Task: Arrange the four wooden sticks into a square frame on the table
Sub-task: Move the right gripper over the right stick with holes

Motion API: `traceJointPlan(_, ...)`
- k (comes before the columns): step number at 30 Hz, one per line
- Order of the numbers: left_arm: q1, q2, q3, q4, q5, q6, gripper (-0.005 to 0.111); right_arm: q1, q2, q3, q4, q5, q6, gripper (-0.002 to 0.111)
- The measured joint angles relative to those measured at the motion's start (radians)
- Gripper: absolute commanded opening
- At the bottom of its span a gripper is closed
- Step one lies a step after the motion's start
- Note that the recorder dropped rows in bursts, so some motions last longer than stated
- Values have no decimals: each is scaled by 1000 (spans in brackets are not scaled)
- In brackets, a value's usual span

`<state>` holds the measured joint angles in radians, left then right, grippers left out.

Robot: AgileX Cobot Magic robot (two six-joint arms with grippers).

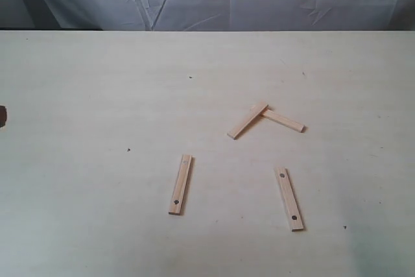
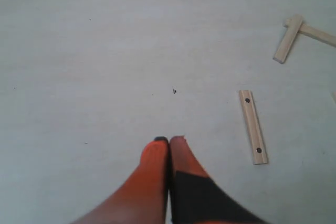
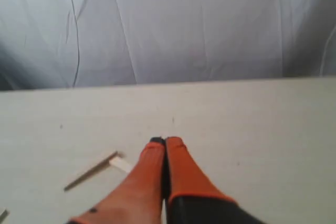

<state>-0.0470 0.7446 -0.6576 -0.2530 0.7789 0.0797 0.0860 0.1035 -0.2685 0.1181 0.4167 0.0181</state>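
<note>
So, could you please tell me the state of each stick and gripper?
Left-hand flat pale wooden stick with dark holes: lying flat, apart.
Right-hand flat pale wooden stick with dark holes: lying flat, apart.
Slanted plain pale wooden stick: one end resting over another's end.
Underlying plain pale wooden stick: flat, end covered.
Left orange-tipped gripper: shut, empty.
Right orange-tipped gripper: shut, empty.

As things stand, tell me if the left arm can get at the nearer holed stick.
Probably yes: the holed stick lies flat and alone on the table, with nothing between it and the shut left gripper.
</note>
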Motion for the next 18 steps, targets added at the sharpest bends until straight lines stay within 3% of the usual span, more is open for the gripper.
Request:
traceJointPlan(5,0,-118,34,-1,11,0,0,0,235,-139,82,194,0,-1)
traceJointPlan(18,0,-197,34,-1,13,0,0,0,623,-202,153,211,0,-1)
